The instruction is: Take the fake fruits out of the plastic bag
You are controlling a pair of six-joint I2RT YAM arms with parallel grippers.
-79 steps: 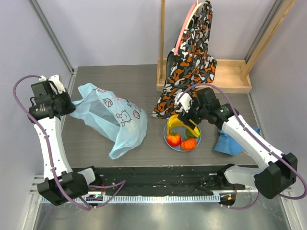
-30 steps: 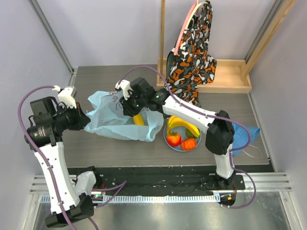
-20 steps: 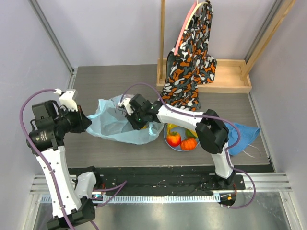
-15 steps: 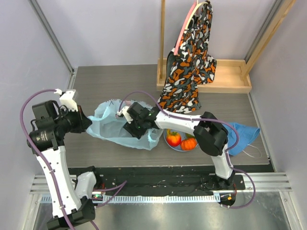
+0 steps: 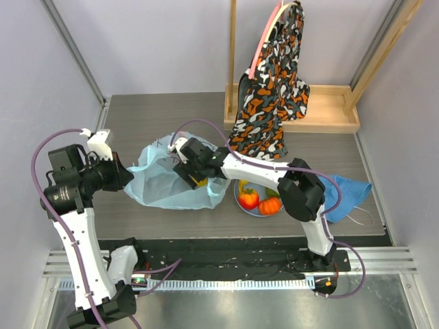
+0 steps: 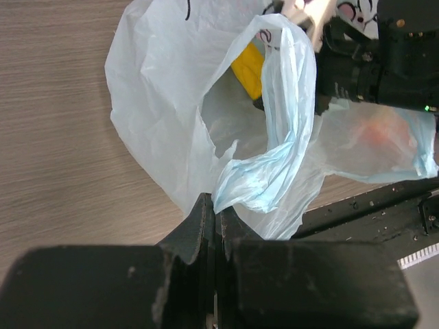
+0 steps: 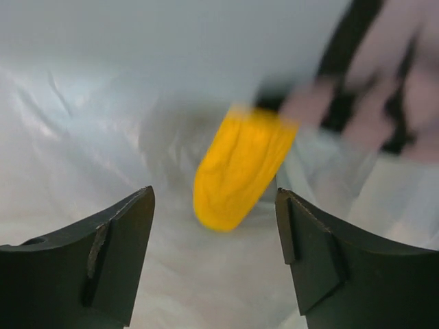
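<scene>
Pinching arm: the left gripper [image 6: 215,209] had its jaws pressed together on a bunched fold of the plastic bag [image 6: 164,116], at the bag's left end.
Bag: it lay crumpled on the table [image 5: 158,113], left of centre, with its mouth gaping upward and toward the left. It was pale blue with pink prints.
Reaching arm: the right gripper [image 7: 214,195] was inside the bag's mouth, coming in from the right. Its jaws were spread wide and held nothing.
Fruit in the bag: a yellow fake fruit [image 7: 240,164] lay between the open jaws and a little beyond them, touching neither finger as far as I could see.
Dish: a plate [image 5: 255,212] sat just right of the bag, carrying a red fruit [image 5: 248,199] and an orange fruit [image 5: 270,205]. A yellow piece on it was partly hidden by the arm.
Rag: a blue cloth [image 5: 343,195] lay right of the plate.
Far side: a patterned garment [image 5: 271,89] hung above a wooden tray [image 5: 329,110].
</scene>
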